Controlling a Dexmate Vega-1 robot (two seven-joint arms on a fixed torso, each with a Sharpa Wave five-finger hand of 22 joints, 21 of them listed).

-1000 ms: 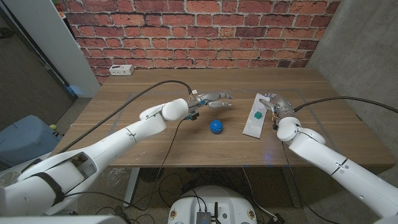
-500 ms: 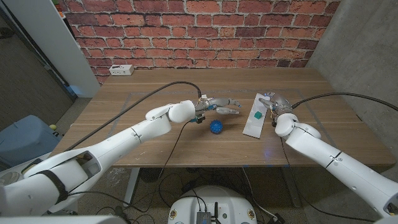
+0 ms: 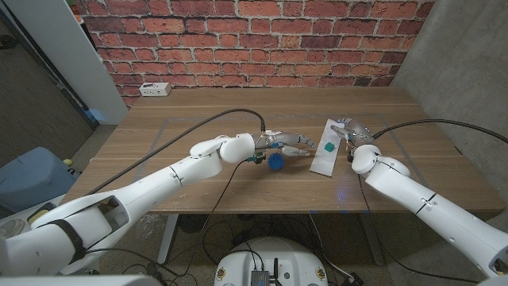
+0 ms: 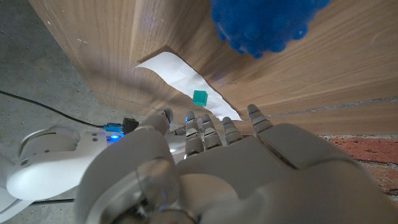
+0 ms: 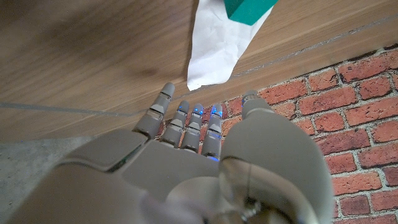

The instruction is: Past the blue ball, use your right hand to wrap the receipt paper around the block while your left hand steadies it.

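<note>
A white strip of receipt paper (image 3: pixel 321 161) lies on the table's right half with a small green block (image 3: pixel 327 147) on its middle. The blue ball (image 3: pixel 275 162) sits just left of the paper. My left hand (image 3: pixel 289 143) hovers over the ball, fingers spread and reaching toward the block, holding nothing. My right hand (image 3: pixel 350 132) stands beside the paper's far end, fingers extended, empty. The left wrist view shows the ball (image 4: pixel 267 25), paper (image 4: pixel 183 74) and block (image 4: pixel 199 98) past my left hand (image 4: pixel 217 168). The right wrist view shows paper (image 5: pixel 214 43) and block (image 5: pixel 249 7) beyond my right hand (image 5: pixel 186 162).
A white box lies at the table's far left corner. Black cables run along both arms above the wooden table (image 3: pixel 198 119). A brick wall stands behind, and a blue bin (image 3: pixel 32 171) sits on the floor to the left.
My left hand has moved right, from left of the ball to above it, closer to the block. The right hand has hardly moved.
</note>
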